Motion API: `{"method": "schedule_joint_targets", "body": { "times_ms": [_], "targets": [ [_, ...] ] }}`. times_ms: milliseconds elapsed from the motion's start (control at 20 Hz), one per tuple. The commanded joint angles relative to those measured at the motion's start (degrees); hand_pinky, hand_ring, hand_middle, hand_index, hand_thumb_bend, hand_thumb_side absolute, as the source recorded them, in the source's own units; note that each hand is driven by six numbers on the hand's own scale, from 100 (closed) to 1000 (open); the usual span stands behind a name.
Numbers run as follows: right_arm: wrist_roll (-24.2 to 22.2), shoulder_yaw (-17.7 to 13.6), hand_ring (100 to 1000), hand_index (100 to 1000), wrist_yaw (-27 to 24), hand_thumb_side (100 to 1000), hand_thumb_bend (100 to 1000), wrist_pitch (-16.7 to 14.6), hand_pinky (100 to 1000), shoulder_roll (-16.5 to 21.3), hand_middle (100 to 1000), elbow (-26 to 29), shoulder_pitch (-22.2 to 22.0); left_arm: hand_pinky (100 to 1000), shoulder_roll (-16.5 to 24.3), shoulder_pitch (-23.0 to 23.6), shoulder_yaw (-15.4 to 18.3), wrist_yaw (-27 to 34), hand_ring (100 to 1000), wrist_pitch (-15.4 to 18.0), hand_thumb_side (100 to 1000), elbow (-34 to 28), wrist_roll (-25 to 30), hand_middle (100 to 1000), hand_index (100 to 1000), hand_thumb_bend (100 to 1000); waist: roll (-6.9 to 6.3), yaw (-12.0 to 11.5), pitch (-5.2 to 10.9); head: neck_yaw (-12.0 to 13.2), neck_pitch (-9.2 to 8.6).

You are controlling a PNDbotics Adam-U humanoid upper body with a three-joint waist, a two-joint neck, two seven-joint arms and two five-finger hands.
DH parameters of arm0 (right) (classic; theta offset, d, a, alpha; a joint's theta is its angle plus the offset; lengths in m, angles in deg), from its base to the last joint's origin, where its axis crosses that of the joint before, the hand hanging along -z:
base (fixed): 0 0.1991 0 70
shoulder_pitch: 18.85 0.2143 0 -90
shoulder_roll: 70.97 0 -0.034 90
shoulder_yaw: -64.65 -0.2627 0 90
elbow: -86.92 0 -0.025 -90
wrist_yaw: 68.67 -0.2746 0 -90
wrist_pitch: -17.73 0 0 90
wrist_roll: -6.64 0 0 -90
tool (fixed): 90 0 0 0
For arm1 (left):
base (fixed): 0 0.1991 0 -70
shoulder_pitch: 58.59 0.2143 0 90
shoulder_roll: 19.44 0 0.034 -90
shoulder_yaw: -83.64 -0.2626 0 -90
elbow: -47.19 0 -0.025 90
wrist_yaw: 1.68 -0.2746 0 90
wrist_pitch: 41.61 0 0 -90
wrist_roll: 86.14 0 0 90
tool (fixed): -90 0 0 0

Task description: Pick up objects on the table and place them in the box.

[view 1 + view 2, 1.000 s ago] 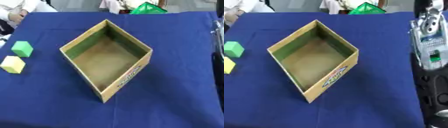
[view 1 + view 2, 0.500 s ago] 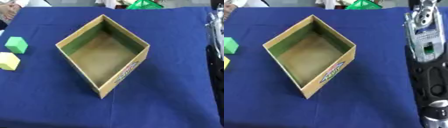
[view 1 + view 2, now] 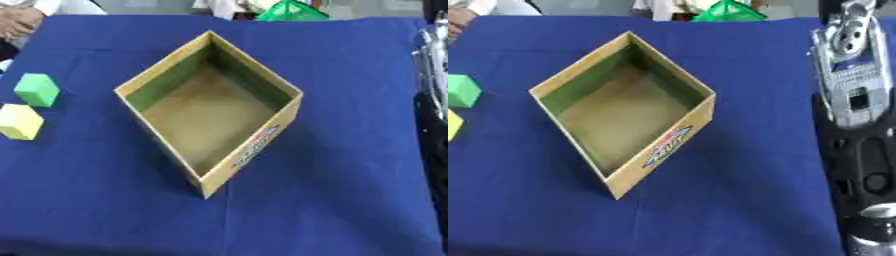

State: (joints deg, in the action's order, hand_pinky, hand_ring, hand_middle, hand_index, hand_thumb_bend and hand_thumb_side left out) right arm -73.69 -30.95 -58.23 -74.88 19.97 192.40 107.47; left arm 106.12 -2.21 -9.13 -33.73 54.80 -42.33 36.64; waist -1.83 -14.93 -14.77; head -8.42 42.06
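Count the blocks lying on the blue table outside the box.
2: a green block at the table's left edge, and a yellow block just nearer, beside it. The box looks empty; none seem hidden.

The robot's right arm (image 3: 855, 115) has a silver upper part with dark cutouts and a blue marking, then a black section with round holes lower down.

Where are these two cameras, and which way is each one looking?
Left eye view: in the robot's head, looking down at the box, green block and yellow block; the right arm barely shows at the right edge.
Right eye view: beside it, same downward look; the silver and black right arm fills the right side.
Both share the blue table, box and blocks.
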Motion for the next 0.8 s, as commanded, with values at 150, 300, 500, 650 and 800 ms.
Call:
{"method": "schedule_joint_targets", "body": {
  "times_ms": [150, 300, 500, 650, 800],
  "targets": [
    [-0.2, 0.0, 854, 841, 0.1, 1000, 198, -0.2, 828, 0.7, 690, 0.3, 1.0, 800, 3.3, -1.5, -0.9, -5.7, 853, 0.2, 159, 1.7, 3.3, 816, 940, 663, -0.25, 0.0, 1.03, 0.0, -0.84],
    [-0.2, 0.0, 853, 841, 0.0, 1000, 198, -0.2, 828, 0.6, 689, 0.4, 0.9, 801, 3.2, -1.4, -1.7, -6.3, 856, 0.2, 145, 3.6, 4.3, 822, 943, 664, -0.36, 0.1, 1.0, -0.1, -0.88],
    [-0.3, 0.0, 853, 841, -0.1, 1000, 199, -0.1, 828, 0.5, 688, 0.5, 0.8, 801, 3.0, -1.3, -3.5, -6.1, 857, 0.5, 158, 6.2, 5.6, 826, 944, 677, -0.45, 0.4, 0.94, -0.4, -0.71],
    [-0.2, 0.0, 853, 841, -0.1, 1000, 199, -0.1, 828, 0.6, 687, 0.5, 0.9, 801, 2.6, -1.3, -4.5, -5.9, 861, 0.7, 162, 7.8, 6.3, 833, 945, 681, -0.38, 0.6, 0.76, -1.3, -0.6],
    [-0.2, -0.1, 854, 841, -0.2, 1000, 197, 0.0, 828, 0.6, 686, 0.4, 0.9, 800, 2.0, -1.7, -5.2, -6.2, 862, 0.7, 157, 9.6, 6.6, 836, 943, 681, -0.35, 0.8, 0.52, -1.1, -0.7]
  ]
}}
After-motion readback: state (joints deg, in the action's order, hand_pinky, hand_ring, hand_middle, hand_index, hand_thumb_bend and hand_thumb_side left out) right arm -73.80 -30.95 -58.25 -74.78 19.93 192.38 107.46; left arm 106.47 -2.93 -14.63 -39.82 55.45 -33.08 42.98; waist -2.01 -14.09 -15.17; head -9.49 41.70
